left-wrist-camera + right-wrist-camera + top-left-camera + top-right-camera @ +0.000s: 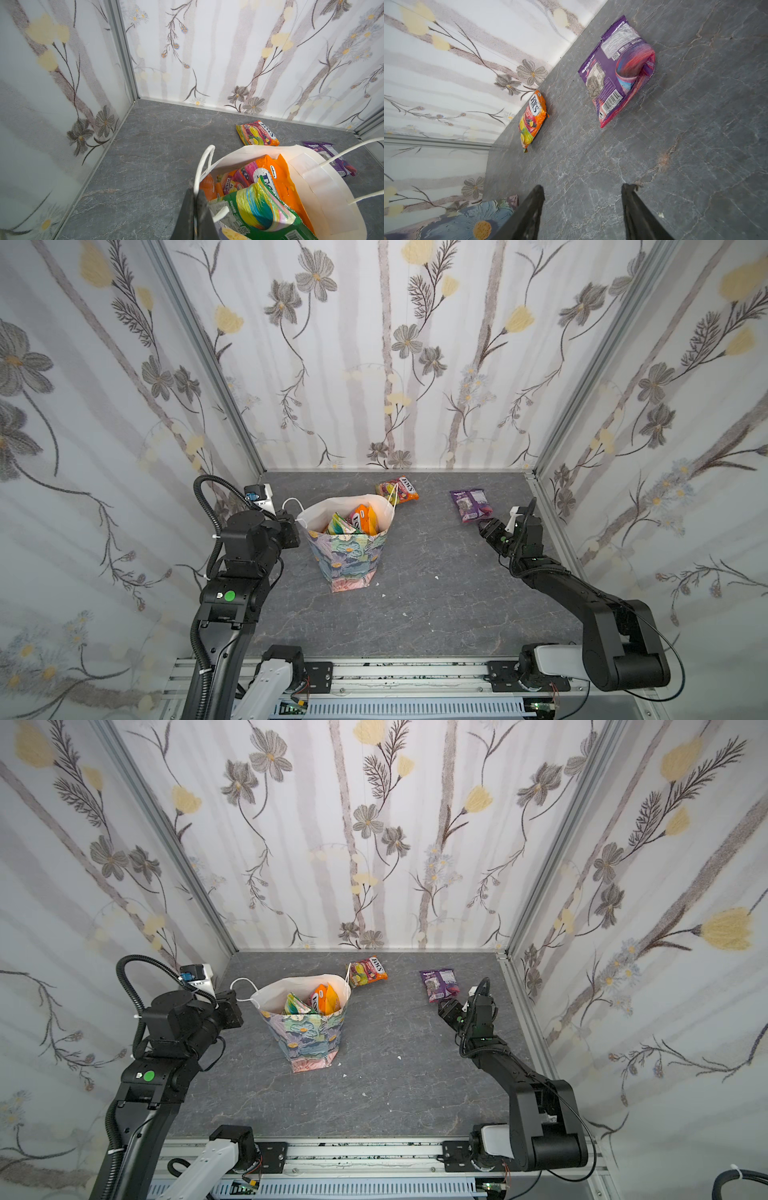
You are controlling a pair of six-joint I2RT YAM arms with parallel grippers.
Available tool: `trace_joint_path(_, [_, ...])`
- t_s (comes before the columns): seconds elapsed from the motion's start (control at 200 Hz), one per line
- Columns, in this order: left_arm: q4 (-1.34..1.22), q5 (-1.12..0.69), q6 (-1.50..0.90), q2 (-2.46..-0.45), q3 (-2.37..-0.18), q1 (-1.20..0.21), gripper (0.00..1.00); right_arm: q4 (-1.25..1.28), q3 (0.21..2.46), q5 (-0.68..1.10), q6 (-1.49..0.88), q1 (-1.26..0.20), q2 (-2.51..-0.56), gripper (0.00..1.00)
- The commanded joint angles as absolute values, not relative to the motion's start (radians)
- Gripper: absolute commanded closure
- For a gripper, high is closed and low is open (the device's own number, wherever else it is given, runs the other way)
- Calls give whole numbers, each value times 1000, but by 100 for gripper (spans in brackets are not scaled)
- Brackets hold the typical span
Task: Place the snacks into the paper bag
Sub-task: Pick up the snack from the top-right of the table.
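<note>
Purple packet (616, 70) lies flat on the table (436, 605), just beyond the right gripper (583, 187), whose jaws stand apart and empty. Left gripper (195, 199) is clenched on the handle of the paper bag (353, 560). The glossy film could slip from a shallow pinch, and a tug on the handle could tip the bag.

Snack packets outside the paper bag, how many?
2. The orange FOX'S fruit packet lies behind the floral paper bag; the purple glossy packet lies just ahead of the open right tool. None seems hidden.
</note>
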State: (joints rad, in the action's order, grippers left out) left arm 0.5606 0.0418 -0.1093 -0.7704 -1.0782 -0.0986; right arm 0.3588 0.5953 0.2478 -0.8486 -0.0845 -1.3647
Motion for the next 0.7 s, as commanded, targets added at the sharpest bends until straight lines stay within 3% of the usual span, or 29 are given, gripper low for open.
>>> trace_joint_path(0.0, [538,57,-112,-770,-1077,-98,96,510,589,294,-905,-78,-1417,39])
trace_joint_path(0.694, [540,77,-106,-787,-1087,-104,96,649,745,340,-924,-74,-1789,38])
